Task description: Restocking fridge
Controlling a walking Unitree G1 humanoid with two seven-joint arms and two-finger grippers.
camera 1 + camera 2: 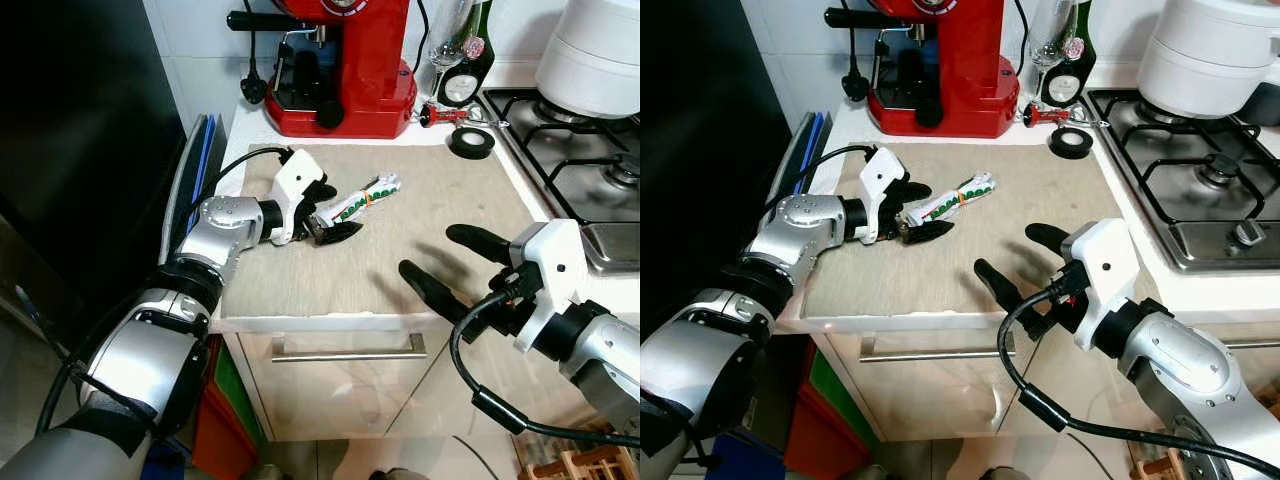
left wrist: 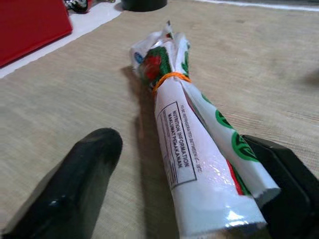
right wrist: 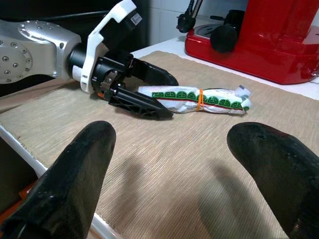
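STEP: pick-up approach | ITEM: rolled packet [image 1: 360,199] flat on worktop mat [image 1: 420,270], rubber-banded (keeps roll shut) | LEFT gripper [image 1: 325,211]: low, fingers spread astride packet's near end — not yet closed | RIGHT gripper [image 1: 455,265]: parted wide, empty, held clear.

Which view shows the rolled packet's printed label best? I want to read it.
The left wrist view: the rolled packet lies close up between the left claw fingers, its nutrition panel facing the camera. Both eye views show it small; the right wrist view shows its green-patterned side.
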